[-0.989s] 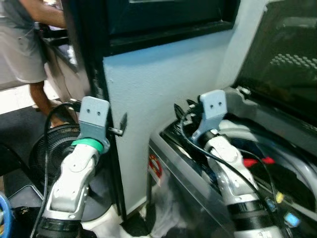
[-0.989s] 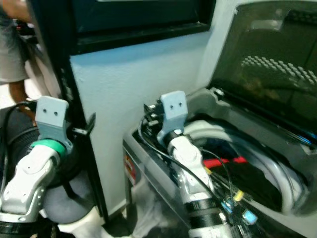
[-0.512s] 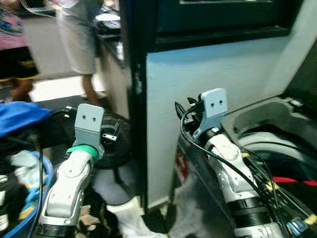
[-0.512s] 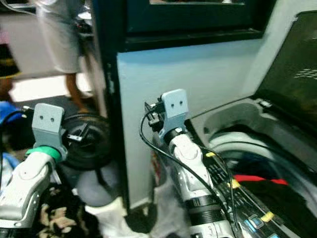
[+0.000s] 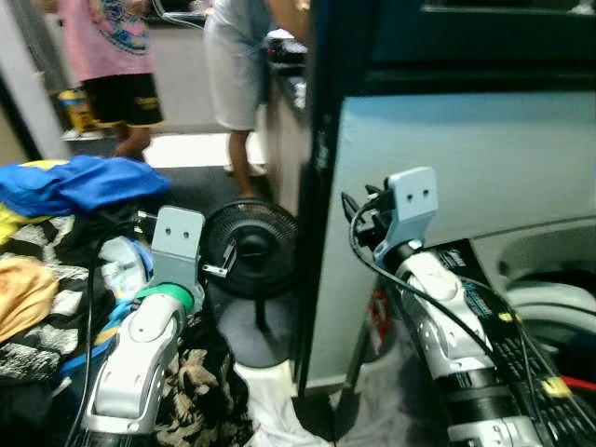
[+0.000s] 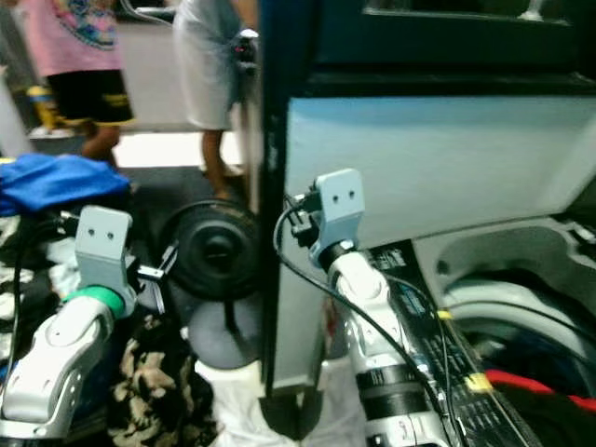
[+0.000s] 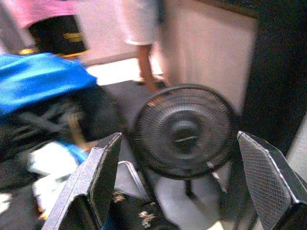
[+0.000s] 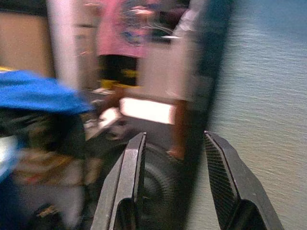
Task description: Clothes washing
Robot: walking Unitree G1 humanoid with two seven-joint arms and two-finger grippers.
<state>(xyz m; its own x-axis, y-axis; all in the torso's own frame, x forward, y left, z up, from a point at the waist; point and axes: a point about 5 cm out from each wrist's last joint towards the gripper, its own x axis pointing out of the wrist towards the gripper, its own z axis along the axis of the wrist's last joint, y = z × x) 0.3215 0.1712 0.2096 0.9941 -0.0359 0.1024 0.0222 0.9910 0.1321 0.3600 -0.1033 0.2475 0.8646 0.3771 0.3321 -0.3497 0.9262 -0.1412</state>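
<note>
The washing looks only partly loaded. At about four o'clock in the head views the washer point(image 6: 484, 256) stands with its top open, and something dark with a red streak point(image 6: 535, 382) lies in the drum — probably clothes already put in, though the blur makes that a guess. A good deal is left: at nine o'clock a pile of clothes point(image 5: 56, 233) fills a blue tub, with a blue garment point(image 5: 88, 182) on top, striped and yellowish pieces under it, and a patterned cloth point(image 5: 200, 391) at seven o'clock.

Neither arm carries anything. The left gripper point(image 7: 184, 182) is spread wide and empty, aimed at a black floor fan point(image 7: 184, 132) that stands at the centre of the head view, just beside the laundry. The right gripper point(image 8: 175, 184) is parted moderately and also empty, raised near a pale wall point(image 5: 447, 158) at two o'clock.

The floor is dark near the fan and brighter further back. A dark post point(image 5: 321, 186) runs up at twelve o'clock. Two people stand at eleven o'clock — one in a pink top point(image 5: 102, 37), one in pale clothes point(image 5: 233, 56) at a counter.
</note>
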